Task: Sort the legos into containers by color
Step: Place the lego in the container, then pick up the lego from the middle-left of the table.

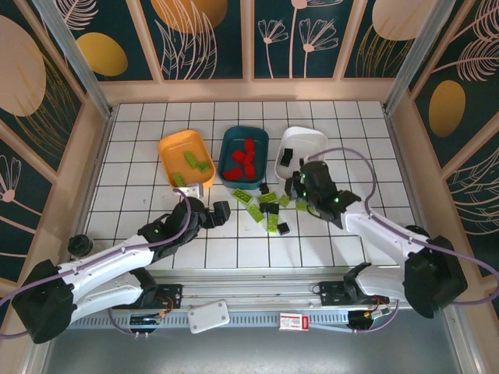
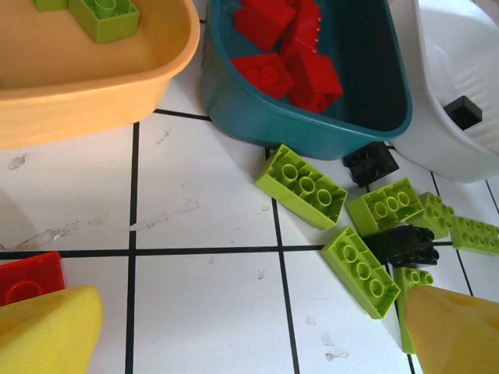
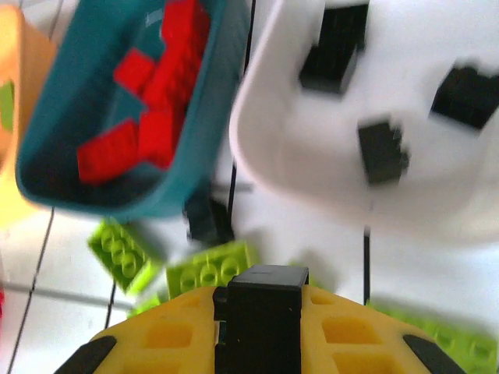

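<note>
The right gripper (image 3: 261, 331) is clenching a black brick (image 3: 265, 288) between its yellow fingers, just in front of the white tray (image 1: 308, 144), where three other black pieces are lying. The left gripper (image 2: 249, 343) is standing wide released and grasping nothing, well above the table (image 1: 132, 187). It is near the loose pile (image 2: 351, 226) of green and black bricks in front of the teal tray (image 2: 234, 101) and the white one. Red bricks (image 2: 288, 54) are lying in the teal tray and green ones (image 2: 105, 15) in the orange tray (image 2: 93, 86).

How deep the held brick is sitting cannot be told. If the hold is shallow, the brick may slip out and fall before the rim. The teal tray is standing just beside the white one, so a careless release could put black among red. One red brick (image 2: 27, 280) is lying on the table below a left finger and could be pushed away. In the pile, green pieces are touching black ones, so taking one may disturb its neighbours.

The table is showing white tiles with dark lines and small scratches; it looks smooth, so bricks would probably slide. Walls (image 1: 203, 39) of dark panels with pale leaf drawings and gold ovals, in light wooden frames, are surrounding it, with metal posts (image 1: 69, 51) at the corners.
</note>
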You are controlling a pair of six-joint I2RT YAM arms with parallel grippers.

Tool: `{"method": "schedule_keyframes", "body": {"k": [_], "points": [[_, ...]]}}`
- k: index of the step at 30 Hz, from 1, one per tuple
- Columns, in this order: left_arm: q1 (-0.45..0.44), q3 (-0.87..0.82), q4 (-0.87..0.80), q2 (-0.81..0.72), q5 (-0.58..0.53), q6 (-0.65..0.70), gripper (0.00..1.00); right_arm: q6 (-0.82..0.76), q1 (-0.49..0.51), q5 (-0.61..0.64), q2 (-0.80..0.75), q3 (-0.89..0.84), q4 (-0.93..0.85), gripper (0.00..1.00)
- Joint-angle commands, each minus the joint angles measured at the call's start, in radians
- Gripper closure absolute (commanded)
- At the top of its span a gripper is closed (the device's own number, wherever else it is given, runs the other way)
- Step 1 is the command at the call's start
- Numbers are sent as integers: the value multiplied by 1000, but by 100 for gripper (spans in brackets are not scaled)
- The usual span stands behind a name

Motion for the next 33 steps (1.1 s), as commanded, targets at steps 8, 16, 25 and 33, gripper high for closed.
{"method": "schedule_keyframes", "body": {"k": [8,16,25,33], "points": [[2,69,26,82,93,65,2,-91,-142,-33,389,253,110,73],[-52,178,40,253,183,131,14,-95,-148,-29,368,298,93,35],[-238,455,7,609,208,214,23,-24,-157,36,54,23,81,34],[-315,643,-50,839,190,268,33,29,-209,47,-261,-170,1,34]]}}
